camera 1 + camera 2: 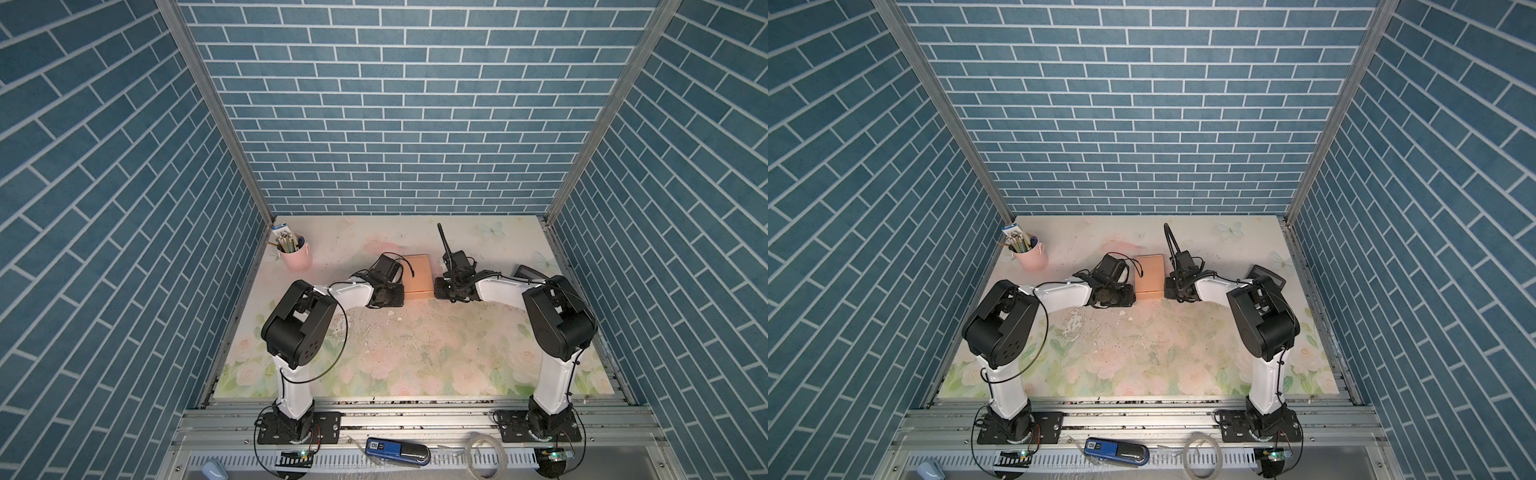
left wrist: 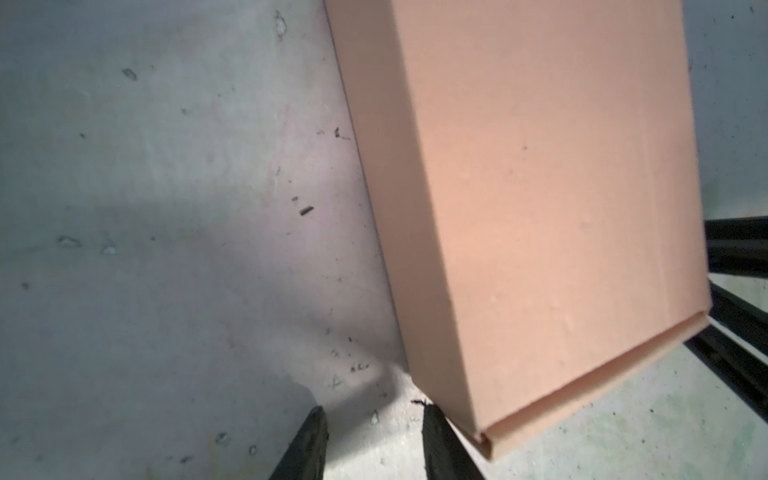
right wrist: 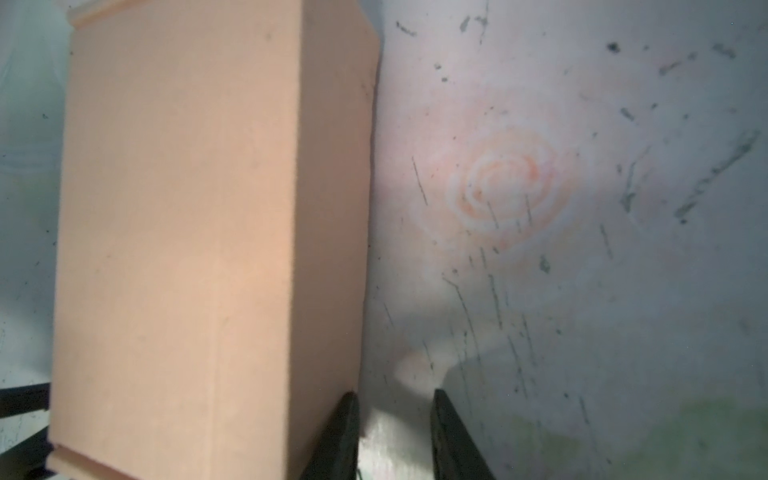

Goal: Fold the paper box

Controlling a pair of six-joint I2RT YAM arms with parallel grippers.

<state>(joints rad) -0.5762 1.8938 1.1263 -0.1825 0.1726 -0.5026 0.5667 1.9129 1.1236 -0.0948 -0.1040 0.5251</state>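
Tan paper box (image 1: 417,272) | left end effector (image 2: 372,411) narrow, empty | right end effector (image 3: 395,395) narrow, empty

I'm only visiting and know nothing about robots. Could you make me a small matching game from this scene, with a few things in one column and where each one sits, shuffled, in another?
Things
1. paper box
2. pink pencil cup
3. blue-and-black gadget
4. dark flat device

Places
A. on the metal frame in front of the floral mat
B. far left corner of the mat
C. near the mat's right edge
D. middle of the mat, toward the back

Pairs: 1-D, 2-B, 3-A, 4-C
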